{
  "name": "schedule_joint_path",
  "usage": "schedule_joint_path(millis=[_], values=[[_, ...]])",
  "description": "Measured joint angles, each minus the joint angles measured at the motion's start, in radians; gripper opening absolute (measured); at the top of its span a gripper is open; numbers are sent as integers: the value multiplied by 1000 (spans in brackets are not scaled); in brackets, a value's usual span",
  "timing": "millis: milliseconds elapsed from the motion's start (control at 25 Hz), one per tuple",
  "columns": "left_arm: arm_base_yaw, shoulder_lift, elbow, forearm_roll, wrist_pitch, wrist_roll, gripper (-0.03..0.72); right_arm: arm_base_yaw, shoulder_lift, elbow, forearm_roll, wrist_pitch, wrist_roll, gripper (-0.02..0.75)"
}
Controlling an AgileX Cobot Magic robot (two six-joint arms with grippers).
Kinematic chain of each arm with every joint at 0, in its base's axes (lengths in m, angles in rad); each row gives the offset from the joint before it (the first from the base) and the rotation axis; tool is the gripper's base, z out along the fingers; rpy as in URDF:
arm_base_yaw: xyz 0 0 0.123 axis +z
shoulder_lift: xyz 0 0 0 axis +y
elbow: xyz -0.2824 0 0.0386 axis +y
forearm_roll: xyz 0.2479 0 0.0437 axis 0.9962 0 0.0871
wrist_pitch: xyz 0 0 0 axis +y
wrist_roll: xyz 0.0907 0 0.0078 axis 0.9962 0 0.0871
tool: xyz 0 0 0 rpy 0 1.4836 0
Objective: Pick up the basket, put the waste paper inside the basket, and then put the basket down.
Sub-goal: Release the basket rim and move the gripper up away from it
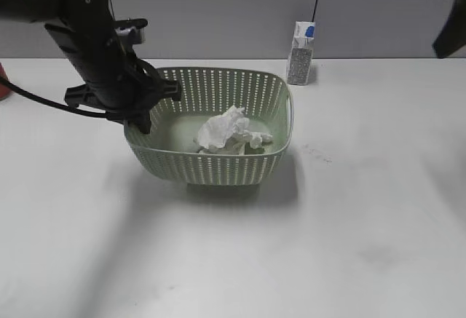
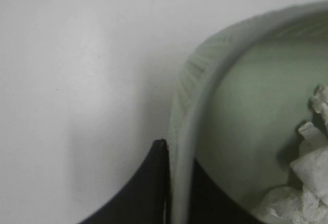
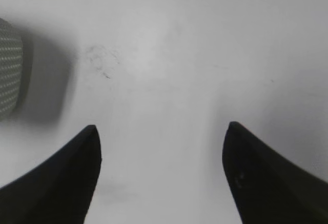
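holding: the left gripper pinches the basket by its left rim, one finger outside the wall, one inside, clamped on the plastic.
basket: pale green, near the middle of the table; its shadow falls under and ahead of it, and i judge it slightly lifted or just at the surface, but cannot tell which.
paper: white wads lie together on the basket floor, right of centre; how many there are i cannot tell. none shows loose on the table.
right gripper: its fingers stand wide apart over bare table with nothing between them; the basket's edge shows at the far left of its view, well apart.
carton: a white-grey one stands upright behind the basket, not touching it.
handling: i judge the basket light and fairly stiff, though a thin perforated wall held at one side may flex and tip; the rim or the end handles are the firm places to hold. the paper is soft and nearly weightless, and could bounce out if jolted.
step: the paper looks loaded; setting the basket down flat and letting go is what remains.
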Motion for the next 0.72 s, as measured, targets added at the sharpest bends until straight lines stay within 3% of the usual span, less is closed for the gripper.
schedule_joint_path(millis=[160, 360, 440, 560, 720], values=[[3, 56, 0, -1, -32, -20, 2, -63, -105, 0, -32, 73, 0, 584], [4, 88, 0, 1, -73, -22, 8, -65, -272, 0, -20, 86, 0, 582], [4, 90, 0, 1, -92, -25, 45, -65, -331, 3, -20, 93, 0, 582], [4, 91, 0, 0, -109, -25, 198, -65, -423, 51, -18, 95, 0, 581], [4, 88, 0, -1, -101, -21, 550, -65, -556, 209, -28, 89, 0, 581]])
